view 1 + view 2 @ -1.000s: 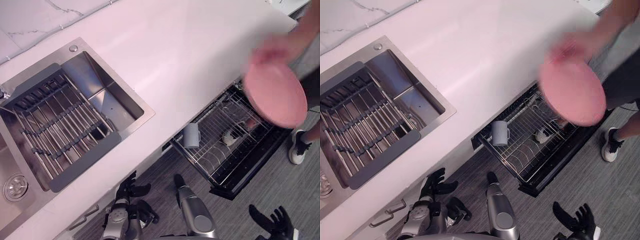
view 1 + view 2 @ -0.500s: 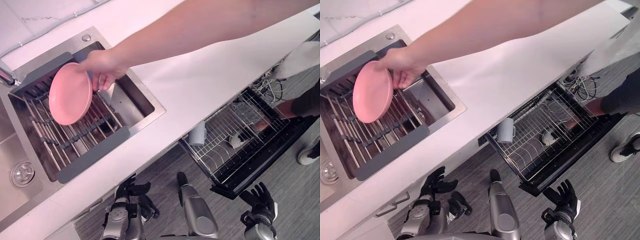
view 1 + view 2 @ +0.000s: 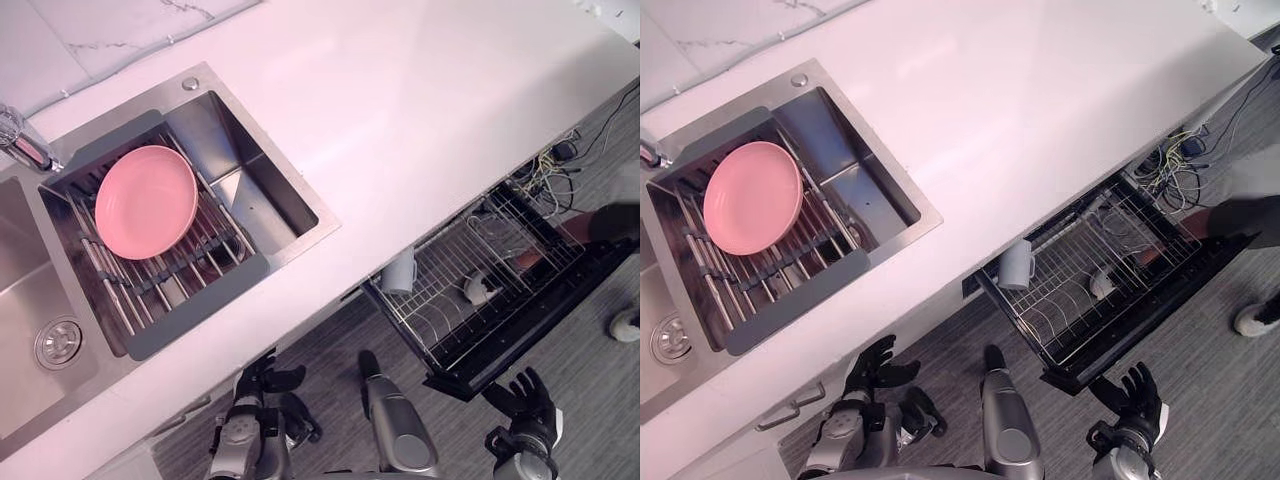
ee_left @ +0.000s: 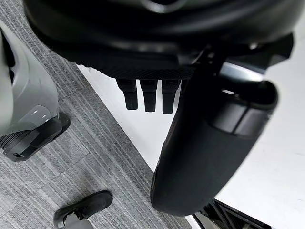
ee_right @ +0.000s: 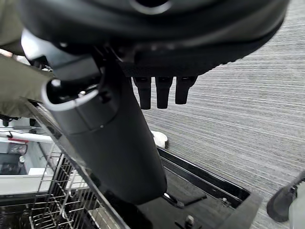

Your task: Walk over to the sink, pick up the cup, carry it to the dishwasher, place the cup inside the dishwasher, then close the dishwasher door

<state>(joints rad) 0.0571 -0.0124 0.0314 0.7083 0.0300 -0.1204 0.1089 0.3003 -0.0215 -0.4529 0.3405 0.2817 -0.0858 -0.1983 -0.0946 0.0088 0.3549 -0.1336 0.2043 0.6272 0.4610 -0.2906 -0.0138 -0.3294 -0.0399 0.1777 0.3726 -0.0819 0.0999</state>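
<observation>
**Cup racked, door open, a person close by**

Left eye view: the cup (image 3: 398,270) sits in the counter-side corner of the pulled-out dishwasher rack (image 3: 455,300), so we judge the placing done and the dishwasher door (image 3: 545,312) the step left. A pink plate (image 3: 145,200) lies on the grid in the sink (image 3: 250,195); a person (image 3: 612,222) is just beside the rack's far end, with a shoe (image 3: 628,325) near the door. We see the hazard there: pushing the door in too hard could tip the cup; a leg in its path could be struck; the rack, we judge, must slide in with the door.

Right eye view: the left hand (image 3: 875,368) hangs low by the cabinet front; the right hand (image 3: 1137,392) is low, near the door's outer corner; both are spread and hold nothing.

Left wrist view: its fingers (image 4: 149,98) are straight, the thumb apart, nothing between them.

Right wrist view: its fingers (image 5: 162,93) are straight and empty; the door and rack wires lie beyond, apart from the hand.
</observation>
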